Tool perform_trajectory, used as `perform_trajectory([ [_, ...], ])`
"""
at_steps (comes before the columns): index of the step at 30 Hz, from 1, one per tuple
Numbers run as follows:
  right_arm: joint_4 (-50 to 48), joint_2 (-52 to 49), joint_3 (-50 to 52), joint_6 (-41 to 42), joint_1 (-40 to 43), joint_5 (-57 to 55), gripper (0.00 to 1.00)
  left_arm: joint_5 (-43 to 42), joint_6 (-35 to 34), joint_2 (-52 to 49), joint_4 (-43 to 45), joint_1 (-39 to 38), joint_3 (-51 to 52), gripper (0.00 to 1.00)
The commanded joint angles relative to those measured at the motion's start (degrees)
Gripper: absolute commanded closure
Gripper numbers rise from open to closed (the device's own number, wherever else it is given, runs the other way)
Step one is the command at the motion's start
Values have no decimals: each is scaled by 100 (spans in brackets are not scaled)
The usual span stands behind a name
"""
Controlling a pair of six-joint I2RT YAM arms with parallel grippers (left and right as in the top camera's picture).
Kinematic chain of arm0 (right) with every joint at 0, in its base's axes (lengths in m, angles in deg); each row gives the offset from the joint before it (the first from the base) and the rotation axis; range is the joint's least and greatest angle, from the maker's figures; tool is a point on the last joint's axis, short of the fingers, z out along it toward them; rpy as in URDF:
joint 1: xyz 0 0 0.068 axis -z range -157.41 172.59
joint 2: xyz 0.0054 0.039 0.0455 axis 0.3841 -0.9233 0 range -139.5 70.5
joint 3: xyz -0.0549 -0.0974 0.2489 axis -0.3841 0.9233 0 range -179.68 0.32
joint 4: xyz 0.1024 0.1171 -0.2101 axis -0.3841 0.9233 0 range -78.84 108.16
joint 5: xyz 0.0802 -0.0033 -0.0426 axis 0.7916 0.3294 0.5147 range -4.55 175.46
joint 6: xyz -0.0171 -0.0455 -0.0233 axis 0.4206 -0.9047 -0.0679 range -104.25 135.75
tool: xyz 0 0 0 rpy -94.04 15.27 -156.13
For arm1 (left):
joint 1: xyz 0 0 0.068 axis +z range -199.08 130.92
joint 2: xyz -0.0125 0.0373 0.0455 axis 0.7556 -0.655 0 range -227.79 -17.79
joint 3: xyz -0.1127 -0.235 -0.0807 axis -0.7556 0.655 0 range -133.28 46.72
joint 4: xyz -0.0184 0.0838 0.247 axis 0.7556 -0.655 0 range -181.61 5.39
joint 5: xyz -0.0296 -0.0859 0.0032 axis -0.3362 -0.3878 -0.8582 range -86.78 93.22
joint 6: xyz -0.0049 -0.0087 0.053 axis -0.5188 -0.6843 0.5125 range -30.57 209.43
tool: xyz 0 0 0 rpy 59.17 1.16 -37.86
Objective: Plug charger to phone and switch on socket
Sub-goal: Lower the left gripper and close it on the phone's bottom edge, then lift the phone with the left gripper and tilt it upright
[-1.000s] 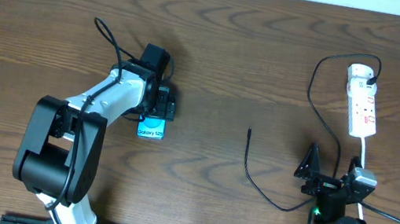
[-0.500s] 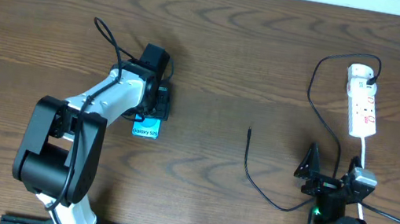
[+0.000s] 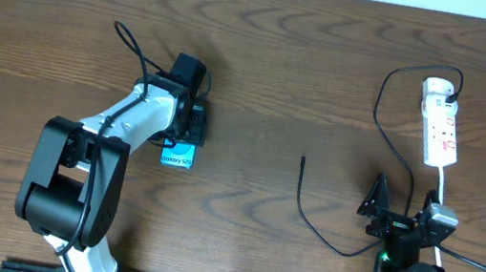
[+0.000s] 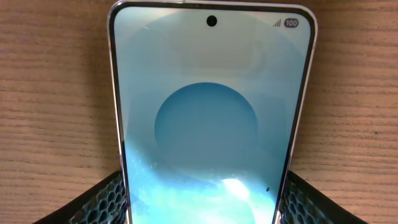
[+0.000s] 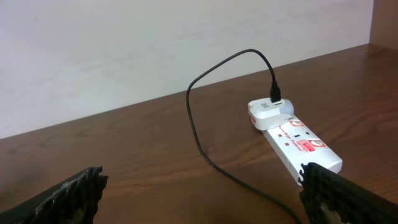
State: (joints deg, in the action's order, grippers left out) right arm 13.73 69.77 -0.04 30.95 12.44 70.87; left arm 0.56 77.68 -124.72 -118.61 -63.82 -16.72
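Observation:
The phone (image 3: 177, 156) lies on the wooden table with its cyan-and-white screen up; it fills the left wrist view (image 4: 211, 124). My left gripper (image 3: 188, 136) is shut on the phone, one finger against each long edge (image 4: 202, 202). The charger cable (image 3: 308, 218) runs across the table from the white power strip (image 3: 441, 127), and its plug tip (image 3: 304, 159) lies free in the middle. My right gripper (image 3: 401, 208) is wide open and empty near the front edge; its view (image 5: 205, 199) shows the strip (image 5: 298, 143) and the cable (image 5: 196, 124) ahead.
The strip's white cord (image 3: 443, 200) runs down past my right arm. A white adapter (image 3: 437, 87) sits plugged in at the strip's far end. A pale wall (image 5: 155, 43) stands behind the table's far edge.
My left gripper has closed on the phone and shifted it slightly to the left since one second ago. The right arm, cable and strip have not moved.

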Motion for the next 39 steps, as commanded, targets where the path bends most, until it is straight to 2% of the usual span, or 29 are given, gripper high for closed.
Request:
perform_trajectory([
  [1,24,24,4,-92,74,-7,1,-7,74,-55,-17,13,136,73],
  [3,24,24,4,-92,74,-7,1,-7,74,-55,-15,13,136,81],
  [4,24,24,4,-92,74,-7,1,-7,72,-55,-17,13,136,90],
  [5,24,24,4,-92,74,-7,1,-7,72,-55,-17,13,136,92],
  [26,24,24,4,-92,74,-7,1,-111,74,4,107,15,63,93],
  [39,24,24,4,-92,74,-7,1,-140,70,1058,-151,15,-374,93],
])
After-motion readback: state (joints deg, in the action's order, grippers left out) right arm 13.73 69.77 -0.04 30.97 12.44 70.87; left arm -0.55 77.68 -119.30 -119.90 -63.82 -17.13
